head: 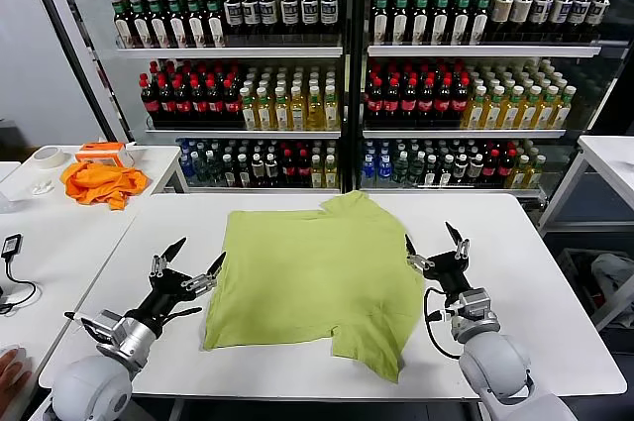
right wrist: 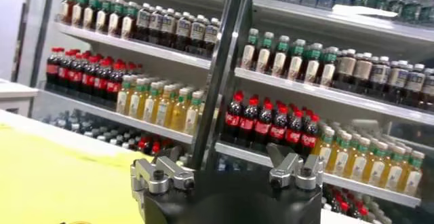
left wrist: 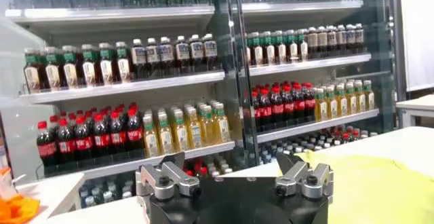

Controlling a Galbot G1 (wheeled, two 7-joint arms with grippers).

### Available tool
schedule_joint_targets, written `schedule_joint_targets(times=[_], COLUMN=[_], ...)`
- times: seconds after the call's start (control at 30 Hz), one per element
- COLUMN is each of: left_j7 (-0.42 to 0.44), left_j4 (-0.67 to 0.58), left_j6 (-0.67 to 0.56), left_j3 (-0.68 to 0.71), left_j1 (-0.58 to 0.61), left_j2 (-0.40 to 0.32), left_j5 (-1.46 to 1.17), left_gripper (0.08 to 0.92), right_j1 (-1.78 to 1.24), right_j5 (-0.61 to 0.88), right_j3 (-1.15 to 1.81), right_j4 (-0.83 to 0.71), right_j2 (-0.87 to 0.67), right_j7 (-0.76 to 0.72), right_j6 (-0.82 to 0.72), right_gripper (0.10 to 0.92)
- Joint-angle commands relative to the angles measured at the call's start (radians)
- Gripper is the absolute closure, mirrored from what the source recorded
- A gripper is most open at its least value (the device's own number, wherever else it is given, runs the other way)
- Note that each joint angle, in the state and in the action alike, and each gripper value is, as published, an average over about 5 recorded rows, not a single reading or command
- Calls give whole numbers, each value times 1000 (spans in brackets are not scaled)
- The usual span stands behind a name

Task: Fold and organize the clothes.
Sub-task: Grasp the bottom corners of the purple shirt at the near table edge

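Lime T-shirt (head: pixel 317 277) spread mostly flat at the middle of the white tabletop (head: pixel 535 272), one sleeve toward the far edge, the other toward the near edge. Likely trouble: pinching only one layer, or dragging soft fabric into wrinkles. Left gripper (head: pixel 193 264) poised just beside the shirt's left edge, jaws spread, holding nothing. Right gripper (head: pixel 436 248) beside the right edge, likewise released, tips pointing away from the robot.

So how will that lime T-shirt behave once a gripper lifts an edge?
The T-shirt lies flat with soft wrinkles, so it will probably drape limply rather than hold shape. It looks thin, likely light. One sleeve is already folded over; layers may slide apart on the smooth table.
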Motion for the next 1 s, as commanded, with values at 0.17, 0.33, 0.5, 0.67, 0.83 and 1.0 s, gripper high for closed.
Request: schedule_joint_targets(times=[0.17, 0.33, 0.5, 0.67, 0.83, 1.0], left_j7=[-119, -164, -195, -233, -265, -318], left_j4=[-225, -274, -287, -288, -247, -172], left_j6=[223, 327, 383, 427, 441, 454], left_j3=[-14, 5, 1, 16, 17, 8], left_j1=[188, 230, 250, 255, 259, 245], left_j2=[13, 3, 3, -4, -6, -1], left_j5=[-105, -122, -182, -191, -189, -188], left_gripper=[177, 177, 177, 177, 177, 177], right_j1=[-200, -318, -414, -462, -479, -483], right_j5=[131, 128, 95, 89, 87, 78], right_j3=[12, 46, 42, 29, 32, 25], right_j4=[190, 219, 250, 283, 287, 277], right_j2=[-102, -148, -141, -118, -114, -108], right_j7=[-10, -38, -31, -11, -5, 1], right_j6=[-92, -94, -111, -145, -154, -152], right_gripper=[203, 203, 203, 203, 203, 203])
